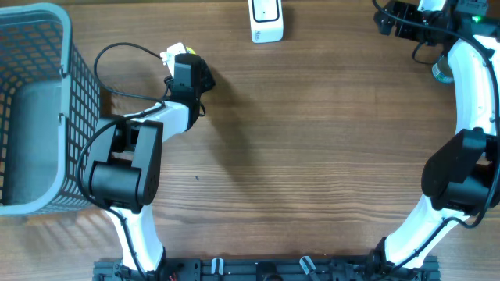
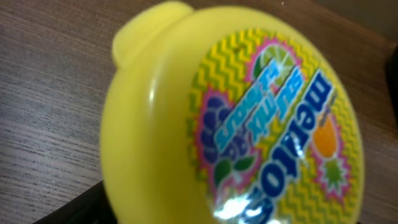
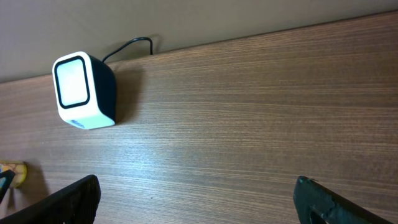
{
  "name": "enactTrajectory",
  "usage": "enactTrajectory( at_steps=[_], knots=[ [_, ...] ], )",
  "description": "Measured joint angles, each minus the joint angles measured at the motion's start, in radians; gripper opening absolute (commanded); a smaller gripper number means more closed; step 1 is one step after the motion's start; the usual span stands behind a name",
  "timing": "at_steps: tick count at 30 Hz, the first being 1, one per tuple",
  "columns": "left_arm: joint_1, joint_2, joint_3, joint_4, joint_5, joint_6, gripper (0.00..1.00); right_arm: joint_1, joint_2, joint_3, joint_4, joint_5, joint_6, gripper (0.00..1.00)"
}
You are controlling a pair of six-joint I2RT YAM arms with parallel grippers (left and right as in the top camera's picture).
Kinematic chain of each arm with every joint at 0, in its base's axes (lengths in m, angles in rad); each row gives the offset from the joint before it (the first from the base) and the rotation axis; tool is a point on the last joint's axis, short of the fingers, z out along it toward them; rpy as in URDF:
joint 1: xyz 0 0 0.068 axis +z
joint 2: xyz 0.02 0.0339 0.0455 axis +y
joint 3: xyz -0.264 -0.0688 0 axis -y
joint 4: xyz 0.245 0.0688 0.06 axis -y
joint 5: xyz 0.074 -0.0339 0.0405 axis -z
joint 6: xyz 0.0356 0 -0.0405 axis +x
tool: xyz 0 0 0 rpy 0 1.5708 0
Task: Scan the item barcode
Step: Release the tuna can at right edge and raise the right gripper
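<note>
Beneath left tool (image 1: 180, 59), yellow tub (image 2: 230, 124) half-hidden

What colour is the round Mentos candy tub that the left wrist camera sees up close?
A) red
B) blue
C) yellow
C: the Mentos tub fills the left wrist view, and its plastic body is bright yellow around the colourful label.

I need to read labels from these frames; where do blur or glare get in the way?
Left wrist view: the yellow candy tub fills the frame, blurred, white glare on its label's lower edge. Right wrist view: the scanner is sharp. Overhead view: evenly lit, soft shadows.
</note>
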Motion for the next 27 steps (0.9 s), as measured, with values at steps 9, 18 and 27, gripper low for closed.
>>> enactTrajectory(
  at_steps=[9,18,27],
  knots=[
    [0.0,0.0,0.0,-0.019,-0.002,0.0,0.64,0.0,0.0,0.0,-0.007,0.007,0.0,1.0],
    [0.0,-0.015,0.0,-0.06,-0.028,0.0,0.55,0.0,0.0,0.0,-0.01,0.007,0.0,1.0],
    [0.0,-0.021,0.0,-0.072,-0.051,0.004,0.81,0.0,0.0,0.0,-0.01,0.007,0.0,1.0]
  ],
)
